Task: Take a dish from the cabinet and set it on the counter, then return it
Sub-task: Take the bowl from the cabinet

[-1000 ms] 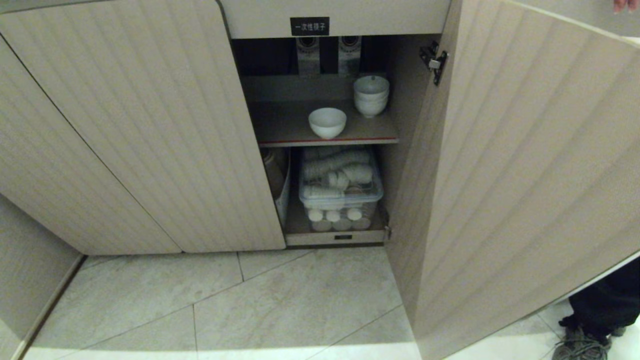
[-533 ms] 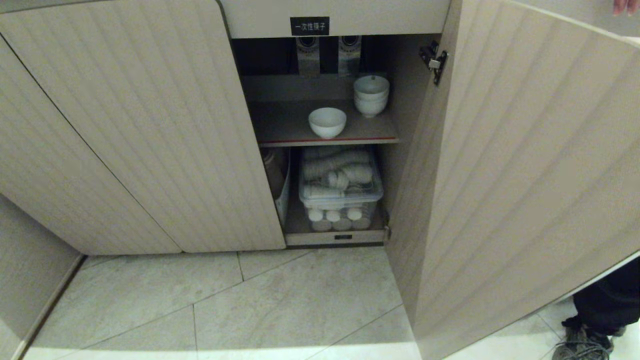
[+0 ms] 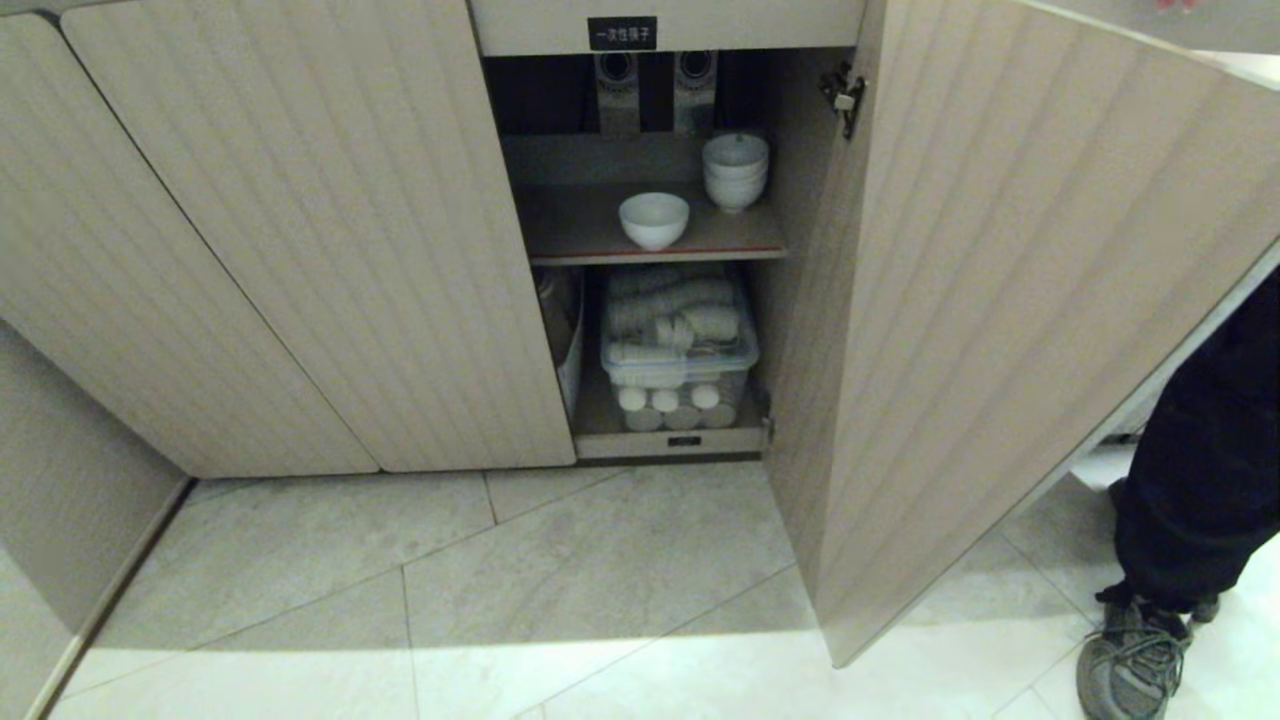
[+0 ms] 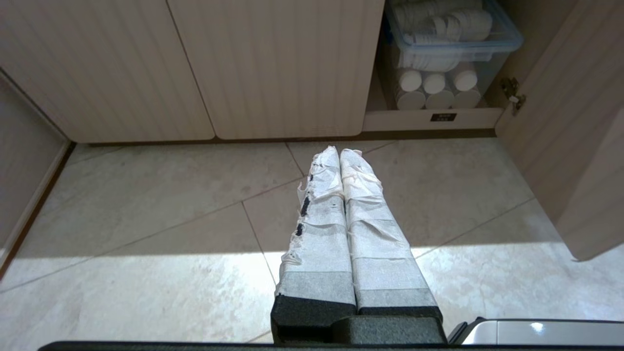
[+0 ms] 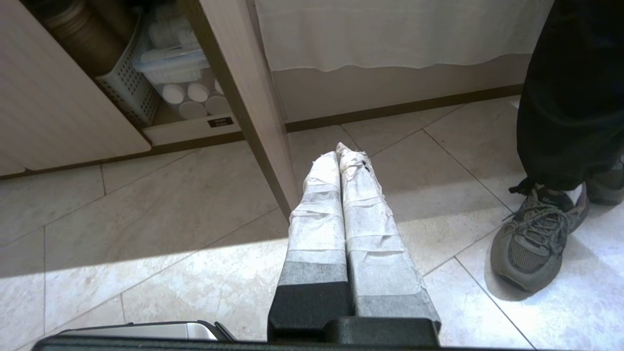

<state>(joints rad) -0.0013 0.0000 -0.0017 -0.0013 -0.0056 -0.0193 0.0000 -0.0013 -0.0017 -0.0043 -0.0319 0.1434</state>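
Note:
The dish (image 3: pixel 654 219), a single small white bowl, sits on the red-edged shelf (image 3: pixel 655 256) inside the open cabinet (image 3: pixel 640 40), below its black label. Behind it to the right stands a stack of similar white bowls (image 3: pixel 735 171). The cabinet door (image 3: pixel 1000 300) hangs open on the right. The counter is out of view. Neither arm appears in the head view. My left gripper (image 4: pixel 340 152) hangs shut over the floor tiles in front of the closed doors. My right gripper (image 5: pixel 337 151) is shut too, low over the floor beside the open door's edge (image 5: pixel 243 97). Both hold nothing.
A clear plastic box (image 3: pixel 680 350) of white lids and cups fills the lower compartment, with a perforated basket (image 5: pixel 127 92) beside it. A person in dark trousers (image 3: pixel 1200 460) and a grey shoe (image 3: pixel 1125 660) stands at the right, close to the open door.
The whole head view has shifted: the cabinet now looks smaller and higher in the picture, with more floor showing. The person's leg and shoe have come further into view at the right.

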